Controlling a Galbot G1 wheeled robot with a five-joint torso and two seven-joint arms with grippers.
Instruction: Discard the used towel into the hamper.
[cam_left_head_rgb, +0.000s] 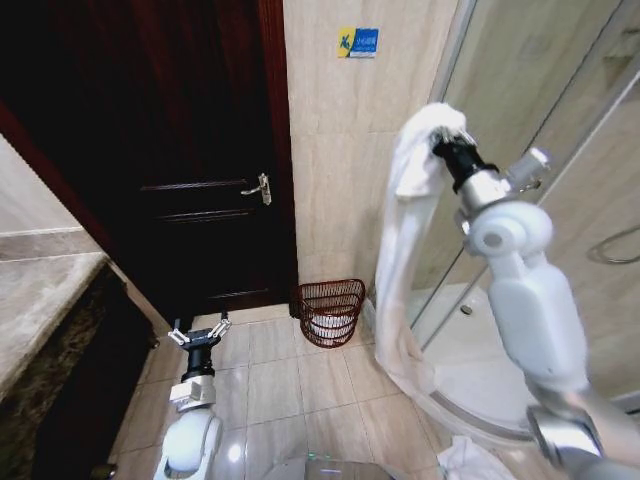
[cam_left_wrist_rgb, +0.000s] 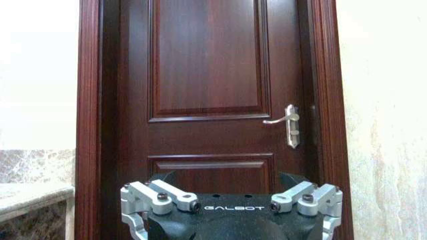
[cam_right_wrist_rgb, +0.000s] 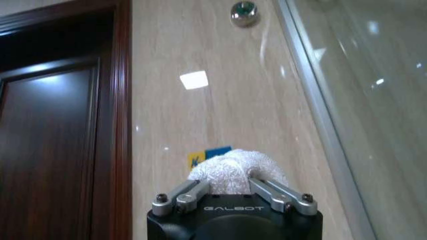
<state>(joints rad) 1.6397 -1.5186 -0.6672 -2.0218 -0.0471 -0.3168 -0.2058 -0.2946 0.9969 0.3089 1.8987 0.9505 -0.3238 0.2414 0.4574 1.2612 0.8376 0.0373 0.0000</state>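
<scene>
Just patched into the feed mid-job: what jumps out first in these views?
The right gripper, raised high by the shower glass, is shut on a long white towel hanging nearly to the floor. Below it, against the tiled wall beside the dark door, stands the hamper. The left gripper hangs low, open.

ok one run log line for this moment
right gripper: shut on towel, raised by shower glass | left gripper: open, low, idle | hamper: on floor by wall, towel not in

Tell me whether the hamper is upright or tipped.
Upright: the hamper stands on the floor tiles by the wall, rim up, something white inside.
</scene>
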